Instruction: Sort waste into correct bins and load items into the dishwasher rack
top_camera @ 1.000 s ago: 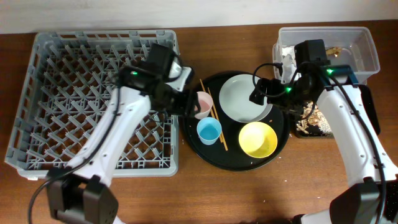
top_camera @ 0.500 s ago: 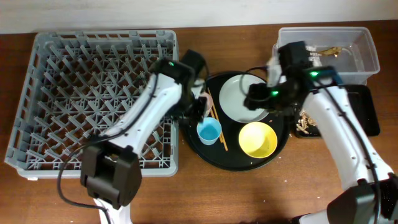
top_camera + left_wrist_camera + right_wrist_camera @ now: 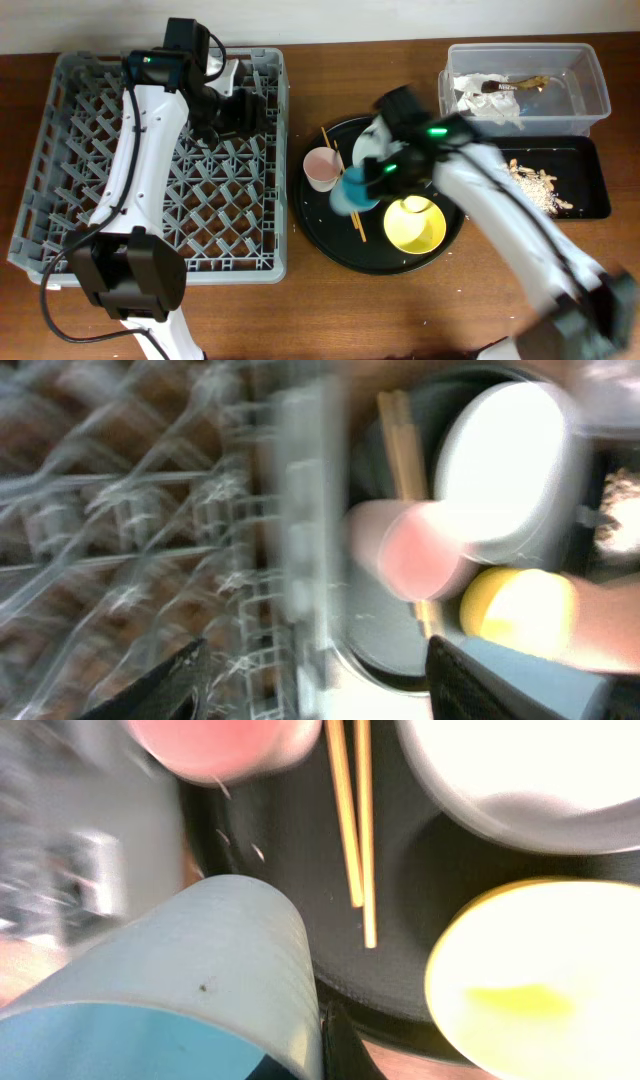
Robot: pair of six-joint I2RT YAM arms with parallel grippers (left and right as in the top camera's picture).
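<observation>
Right gripper [image 3: 360, 186] clamped on blue cup [image 3: 200, 960] over tray's [image 3: 320, 228] 9 o'clock side | left gripper [image 3: 246, 108] spread wide, empty, over rack's [image 3: 60, 200] 1 o'clock corner | pink cup [image 3: 321, 168] at tray's 10 o'clock, bowl [image 3: 415, 225] at 5, plate [image 3: 366, 150] at 1 o'clock

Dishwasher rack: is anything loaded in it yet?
Empty. Overhead shows only bare pegs in the dishwasher rack; the pink cup sits outside it.

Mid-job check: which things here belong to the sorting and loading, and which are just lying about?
Job: rack, plate, bowl, pink cup, blue cup, chopsticks, tissue, scraps, tub, small black tray, round tray.
Lying about: table.
</observation>
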